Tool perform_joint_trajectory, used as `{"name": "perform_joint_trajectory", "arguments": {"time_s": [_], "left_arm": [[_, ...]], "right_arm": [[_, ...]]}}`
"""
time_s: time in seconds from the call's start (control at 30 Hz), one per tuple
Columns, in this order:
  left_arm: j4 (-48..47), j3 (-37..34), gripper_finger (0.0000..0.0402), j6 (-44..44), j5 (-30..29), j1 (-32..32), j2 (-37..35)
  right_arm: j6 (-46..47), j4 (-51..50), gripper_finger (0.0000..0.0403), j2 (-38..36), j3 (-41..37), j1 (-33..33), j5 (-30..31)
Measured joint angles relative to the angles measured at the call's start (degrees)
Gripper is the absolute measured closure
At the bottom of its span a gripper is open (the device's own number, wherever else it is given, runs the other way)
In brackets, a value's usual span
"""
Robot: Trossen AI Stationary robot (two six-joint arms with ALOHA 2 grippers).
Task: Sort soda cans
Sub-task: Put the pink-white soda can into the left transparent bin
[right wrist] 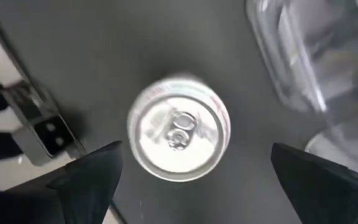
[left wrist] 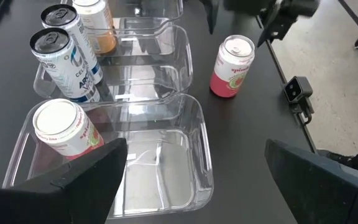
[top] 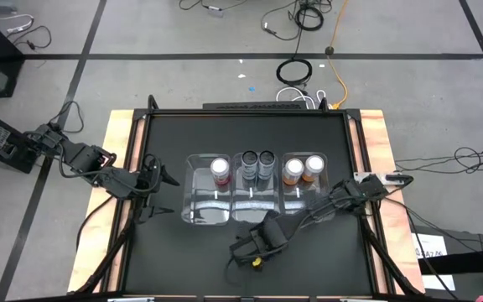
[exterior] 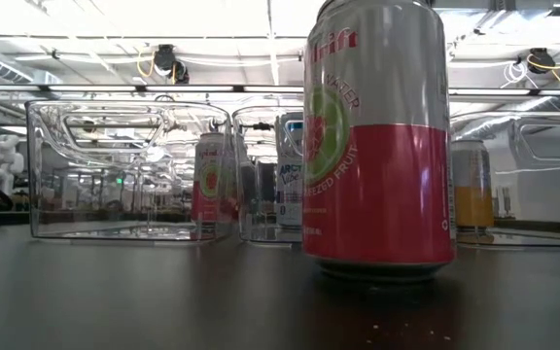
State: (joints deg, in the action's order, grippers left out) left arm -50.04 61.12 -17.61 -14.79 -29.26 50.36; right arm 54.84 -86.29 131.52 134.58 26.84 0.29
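Note:
Three clear bins stand side by side mid-table. The left bin (top: 204, 205) holds one pink can (top: 219, 170) upright, the middle bin (top: 254, 201) two white cans with black tops (top: 257, 161), and the right bin (top: 304, 200) two orange cans (top: 303, 169). A second pink can (left wrist: 232, 65) stands upright on the black table in front of the bins. My right gripper (right wrist: 194, 149) hangs open straight above its silver top (right wrist: 178, 129), fingers clear on either side. My left gripper (left wrist: 197, 168) waits open at the left bin's left side.
A small black camera mount (left wrist: 297, 92) sits at the table's near edge beside the loose pink can. The near halves of all three bins hold nothing. Bare black tabletop (top: 183, 260) lies in front of the bins on the left.

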Motion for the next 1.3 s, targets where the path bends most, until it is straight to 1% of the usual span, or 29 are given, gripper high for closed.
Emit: {"name": "perform_joint_trajectory", "arguments": {"time_s": [0.13, 0.27, 0.33, 0.43, 0.5, 0.57, 0.63, 0.8, 0.87, 1.03, 1.13, 1.23, 1.3], "left_arm": [[0.1, 0.0, 0.0013, 0.0, 0.0, 0.0, 0.0], [0.4, 0.0, 0.0013, -2.4, 0.0, 0.0, 0.0], [0.9, 0.0, 0.0013, -5.0, -0.1, 0.0, 0.0], [2.8, 0.0, 0.0013, -7.3, -0.3, 0.0, 0.0], [3.9, 0.0, 0.0013, -7.4, -0.4, 0.0, 0.0], [5.2, 0.0, 0.0013, -7.4, -0.5, 0.0, 0.0], [6.4, 0.0, 0.0013, -7.1, -0.5, 0.0, 0.0], [11.2, 0.0, 0.0013, -7.5, -0.7, 0.0, 0.2], [13.2, 0.0, 0.0013, -7.5, -0.7, 0.0, 0.7], [17.7, 0.0, 0.0013, -7.1, -0.9, 0.0, 3.4], [18.9, 0.0, 0.0013, -7.5, -0.9, 0.0, 5.7], [19.9, 0.0, 0.0013, -7.9, -0.9, 0.0, 8.0], [20.3, 0.0, 0.0013, -10.1, -0.4, 0.0, 9.4]], "right_arm": [[0.1, 1.8, 0.0005, -2.4, 0.0, 2.5, 7.6], [1.8, 0.1, 0.0005, -4.3, 0.0, 5.4, 14.0], [0.9, -2.1, 0.0005, -4.7, 0.0, 6.9, 14.8], [-2.3, -3.7, 0.0005, -4.8, 0.0, 8.8, 12.5], [-2.2, -3.1, 0.0005, -4.8, 0.0, 10.0, 10.4], [0.3, -3.1, 0.0005, -4.8, 0.0, 11.5, 10.1], [3.4, -3.7, 0.0005, -4.8, 0.0, 13.2, 12.5], [8.4, -3.7, 0.0005, -4.8, 0.0, 17.9, 23.1], [10.1, -3.7, 0.0005, -4.8, 0.0, 19.5, 26.0], [12.2, -3.7, 0.0005, -5.2, 0.0, 22.0, 29.9], [12.5, -3.5, 0.0005, -5.2, -0.3, 22.3, 30.4], [15.0, -3.7, 0.0005, -5.2, -2.1, 23.0, 32.7], [18.1, -3.7, 0.0005, -5.2, -3.8, 24.1, 34.7]]}}
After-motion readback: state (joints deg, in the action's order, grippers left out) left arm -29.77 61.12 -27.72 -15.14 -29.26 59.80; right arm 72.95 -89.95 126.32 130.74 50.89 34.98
